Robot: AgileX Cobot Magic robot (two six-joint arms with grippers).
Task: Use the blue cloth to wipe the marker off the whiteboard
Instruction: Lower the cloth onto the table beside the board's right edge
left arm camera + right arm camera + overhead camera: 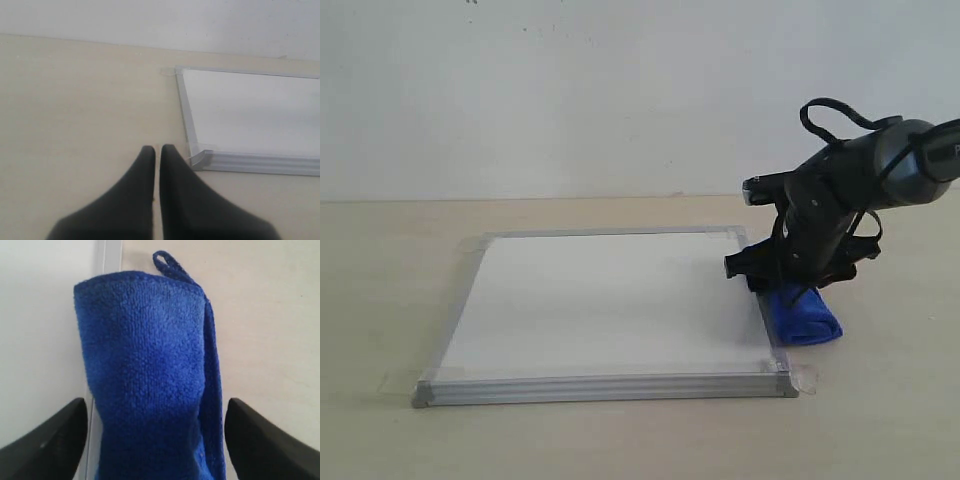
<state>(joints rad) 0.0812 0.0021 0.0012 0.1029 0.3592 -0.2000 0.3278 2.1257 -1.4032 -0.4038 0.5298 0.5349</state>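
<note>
right gripper [156, 405]: wide open; blue cloth [150, 365] lies between its fingers | left gripper [157, 150]: pinched closed; whiteboard [250, 110] corner just beside its tips

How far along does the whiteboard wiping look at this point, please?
Done, seemingly: no red ink shows on the whiteboard, though faint marks could escape these views. In hand: the right claw sits open astride the blue cloth at the board's edge. Remaining: perhaps withdrawing; the left claw rests shut.

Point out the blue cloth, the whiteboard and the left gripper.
blue cloth [150, 375], right wrist view, middle of the roll.
whiteboard [600, 300], exterior view, bare white face.
left gripper [157, 148], left wrist view, between its fingertips.
</note>
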